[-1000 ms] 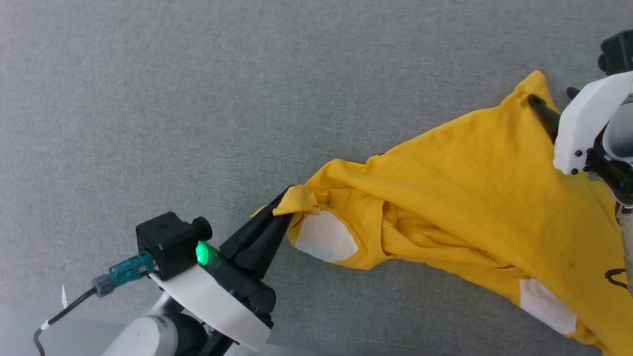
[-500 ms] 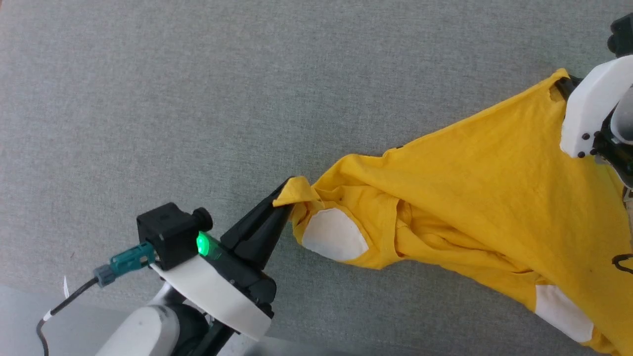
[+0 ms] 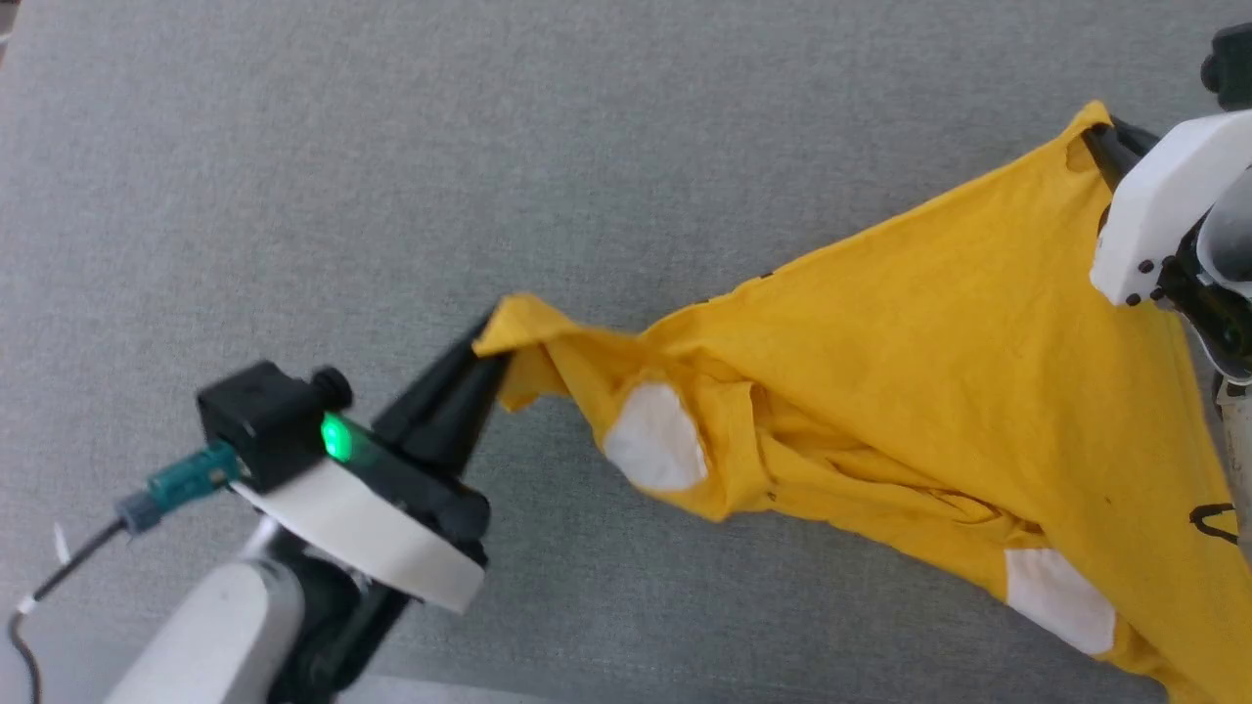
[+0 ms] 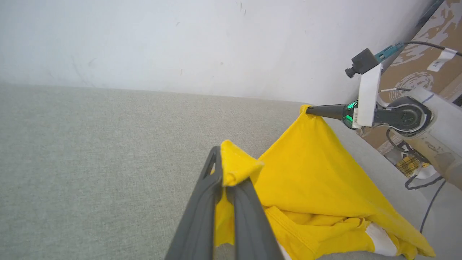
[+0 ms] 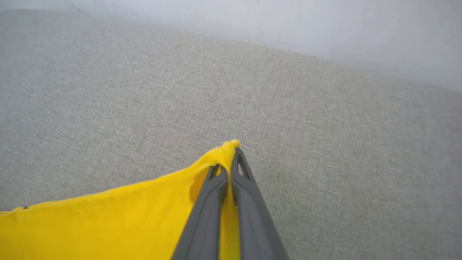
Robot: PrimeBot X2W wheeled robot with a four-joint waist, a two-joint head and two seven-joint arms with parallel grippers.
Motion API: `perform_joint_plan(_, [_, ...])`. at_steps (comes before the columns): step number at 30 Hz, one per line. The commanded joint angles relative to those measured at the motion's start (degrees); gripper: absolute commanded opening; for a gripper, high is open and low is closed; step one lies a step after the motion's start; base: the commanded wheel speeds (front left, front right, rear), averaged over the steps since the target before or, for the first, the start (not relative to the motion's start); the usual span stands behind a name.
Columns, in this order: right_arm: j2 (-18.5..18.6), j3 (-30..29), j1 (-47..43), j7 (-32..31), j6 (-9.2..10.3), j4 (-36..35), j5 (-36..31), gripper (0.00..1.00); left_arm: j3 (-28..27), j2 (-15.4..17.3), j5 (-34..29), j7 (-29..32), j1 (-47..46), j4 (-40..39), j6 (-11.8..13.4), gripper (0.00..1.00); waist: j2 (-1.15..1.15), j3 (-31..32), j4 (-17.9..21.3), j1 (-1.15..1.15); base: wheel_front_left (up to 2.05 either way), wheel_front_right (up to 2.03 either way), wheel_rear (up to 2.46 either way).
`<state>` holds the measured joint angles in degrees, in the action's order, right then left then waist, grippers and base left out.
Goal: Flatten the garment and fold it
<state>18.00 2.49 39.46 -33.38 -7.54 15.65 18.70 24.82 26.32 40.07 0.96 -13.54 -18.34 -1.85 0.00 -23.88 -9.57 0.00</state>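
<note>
Garment (image 3: 929, 332) is clamped by left gripper (image 3: 489, 357) and right gripper (image 3: 1094, 145) for flattening; an outward pull over the tabletop (image 3: 391, 147) seems needed next.

1. Nothing is legible anywhere around my jaws.
2. Far beyond my left jaws, a small pale sticker (image 4: 355, 115) on my dark two-fingered right gripper (image 4: 306, 109) carries print too small to read.
3. Past it, a white paper tag (image 4: 444, 57) on a black cable (image 4: 422, 43) bears a mark I cannot make out.
4. Behind my right jaws, the black curve over the bright yellow fabric T-shirt (image 3: 929, 342) is a loop of cable, no letter.
</note>
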Motion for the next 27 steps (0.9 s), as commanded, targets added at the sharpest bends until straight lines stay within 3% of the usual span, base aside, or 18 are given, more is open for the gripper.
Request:
perform_joint_plan(1, [-0.17,0.05,-0.71,1.16,0.05,-1.35,0.72,0.00,-1.20,0.85,-1.44,-0.47,-2.53,0.80,0.89,0.00,0.00,3.01,2.46,0.00,0.00,0.00,0.00])
perform_joint_plan(10, [-0.09,-0.65,-1.57,3.29,0.05,-6.80,1.79,0.00,-4.49,2.51,-6.02,1.57,-11.38,4.28,4.78,0.00,0.00,8.72,6.67,0.00,0.00,0.00,0.00])
perform_joint_plan(14, [-0.27,-1.06,-1.16,3.29,0.05,-8.55,1.70,0.00,-4.91,3.15,-7.76,3.28,-16.80,6.27,5.30,0.00,0.00,11.17,8.19,0.00,0.00,0.00,0.00])
perform_joint_plan(22, [-0.37,-1.04,1.01,2.06,0.05,-9.40,0.94,0.00,-3.36,2.48,-8.40,6.79,-27.23,12.42,3.10,0.00,0.00,15.43,10.25,0.00,0.00,0.00,0.00])
perform_joint_plan(27, [-0.91,-0.19,4.22,0.59,0.05,-8.03,0.71,0.00,-1.64,1.85,-8.94,9.12,-35.55,19.64,0.25,0.00,0.00,17.90,11.52,0.00,0.00,0.00,0.00])
